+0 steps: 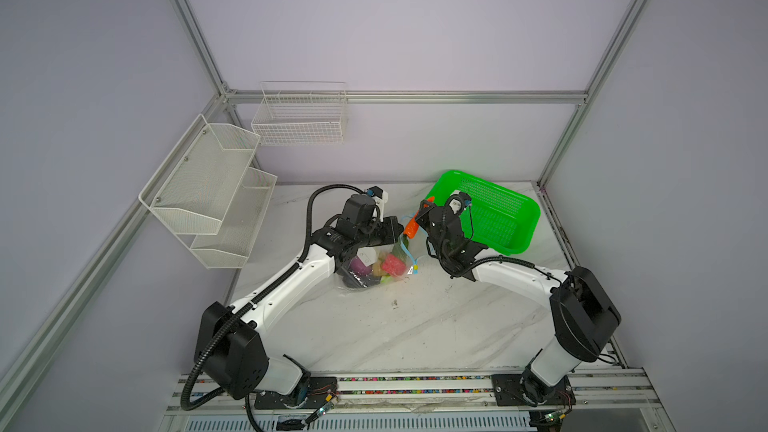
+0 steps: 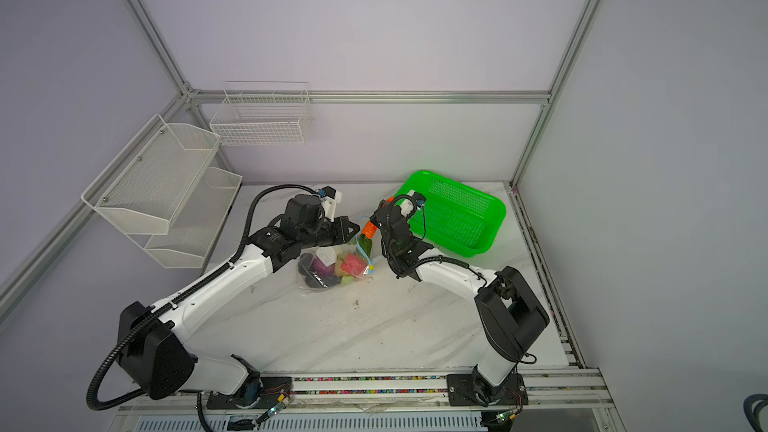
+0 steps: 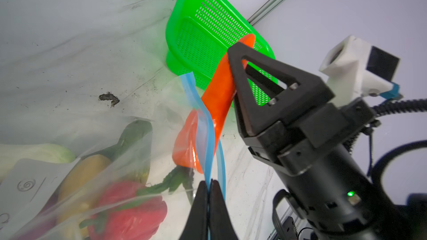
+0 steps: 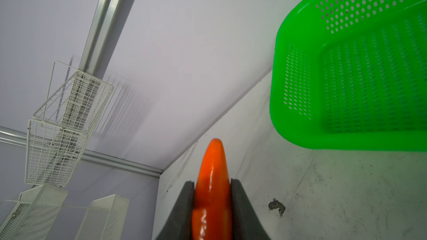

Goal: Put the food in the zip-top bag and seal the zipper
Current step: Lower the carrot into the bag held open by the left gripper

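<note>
The zip-top bag (image 1: 374,274) is seen lying on the marbled surface (image 1: 415,326) between the two arms in both top views. It is well filled, and a red piece (image 1: 392,264), a purple piece (image 1: 360,266) and a yellow piece (image 3: 85,172) can be made out through the clear film.

The left pincer (image 3: 209,184) is pressed together on the zipper (image 3: 204,132). The light-blue strip is pinched between its fingertips and held up off the surface. A small yellow slider (image 2: 371,270) is seen at the end of the strip nearer the arms' bases.

The carrot (image 4: 213,162) is gripped by the right pincer (image 4: 212,184). The jaws are closed against its sides and the pointed tip stands out beyond them. In the left wrist view the carrot's thick end is seen behind the blue strip and the film, at the bag's mouth, with its green leaves pointing into the bag.

The green basket (image 1: 534,218) is set just beside the right pincer, towards the far right corner of the surface.
</note>
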Robot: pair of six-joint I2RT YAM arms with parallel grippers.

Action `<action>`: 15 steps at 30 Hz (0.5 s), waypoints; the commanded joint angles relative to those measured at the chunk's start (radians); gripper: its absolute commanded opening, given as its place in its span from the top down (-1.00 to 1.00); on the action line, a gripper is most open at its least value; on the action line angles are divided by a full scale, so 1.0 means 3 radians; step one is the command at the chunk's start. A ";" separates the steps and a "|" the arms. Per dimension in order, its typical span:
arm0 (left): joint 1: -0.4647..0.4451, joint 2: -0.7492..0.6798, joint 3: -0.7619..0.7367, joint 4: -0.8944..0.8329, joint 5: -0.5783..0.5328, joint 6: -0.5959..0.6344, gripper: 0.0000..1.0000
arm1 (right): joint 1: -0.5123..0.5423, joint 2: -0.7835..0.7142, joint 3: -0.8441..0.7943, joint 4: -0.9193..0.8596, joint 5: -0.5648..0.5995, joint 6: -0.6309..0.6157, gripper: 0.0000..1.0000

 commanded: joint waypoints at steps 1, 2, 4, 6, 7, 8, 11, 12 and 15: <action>0.0013 -0.0132 0.0175 0.0069 -0.0024 -0.0021 1.00 | 0.0044 0.0051 0.0124 0.0032 -0.0068 0.0114 0.86; 0.0013 -0.0126 0.0170 0.0071 -0.0027 -0.0016 1.00 | 0.0049 0.0068 0.0139 0.0028 -0.0094 0.0122 0.87; 0.0013 -0.0126 0.0168 0.0075 -0.0035 -0.0015 1.00 | 0.0072 0.0088 0.0154 0.0016 -0.0131 0.0155 0.86; 0.0013 -0.0126 0.0156 0.0084 -0.0032 -0.0019 1.00 | 0.0090 0.0090 0.0167 0.0011 -0.0157 0.0176 0.86; 0.0013 -0.0126 0.0157 0.0087 -0.0033 -0.0022 1.00 | 0.0098 0.0086 0.0172 0.0002 -0.0168 0.0185 0.85; 0.0013 -0.0121 0.0158 0.0085 -0.0027 -0.0020 1.00 | 0.0108 0.0085 0.0173 -0.0004 -0.0178 0.0187 0.85; 0.0015 -0.0111 0.0156 0.0101 -0.0017 -0.0027 1.00 | 0.0124 0.0090 0.0216 -0.0058 -0.0241 0.0156 0.81; 0.0013 -0.0106 0.0158 0.0109 -0.0017 -0.0026 1.00 | 0.0131 0.0093 0.0214 -0.0080 -0.0262 0.0151 0.81; 0.0013 -0.0096 0.0158 0.0140 -0.0014 -0.0030 1.00 | 0.0145 0.0090 0.0178 -0.0116 -0.0302 0.0166 0.80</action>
